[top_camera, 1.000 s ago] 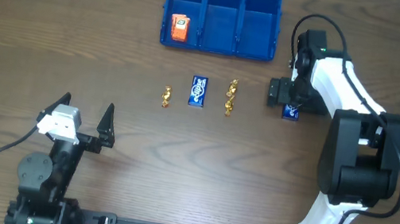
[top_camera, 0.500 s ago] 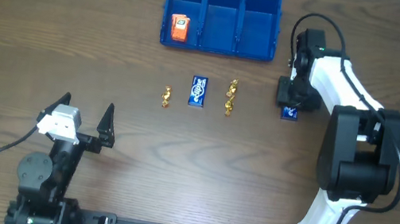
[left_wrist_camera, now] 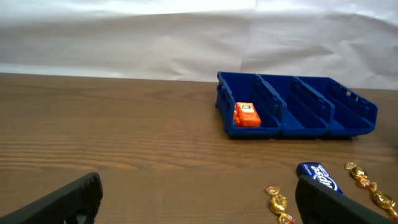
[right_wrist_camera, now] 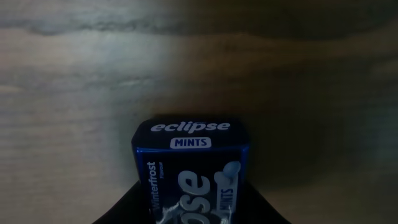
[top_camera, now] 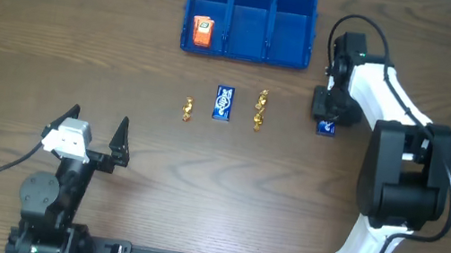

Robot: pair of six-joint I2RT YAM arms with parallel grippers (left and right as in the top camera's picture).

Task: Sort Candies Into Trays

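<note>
Right tool point(top_camera: 327, 117) is at the right of the counter point(top_camera: 59, 28), just right of the tray point(top_camera: 244, 56) and nearer than it. Its fingers are closed on a dark blue tin point(top_camera: 327, 127). The right wrist view shows the tin between the 2 fingers with wood grain beyond it; whether it touches the counter, cannot tell. Left tool point(top_camera: 97, 129) is near the left arm's base, well apart from every candy, its fingers spread wide with nothing between them. The tray sits far centre and has 3 compartments, with 2 orange packs point(top_camera: 201, 31) in the left one. Nearer than the tray, in a row on the counter: 1 gold candy point(top_camera: 188, 108) at left, a blue bar point(top_camera: 224, 103) just beside it, then a gold cluster point(top_camera: 260, 109) between bar and tin.
</note>
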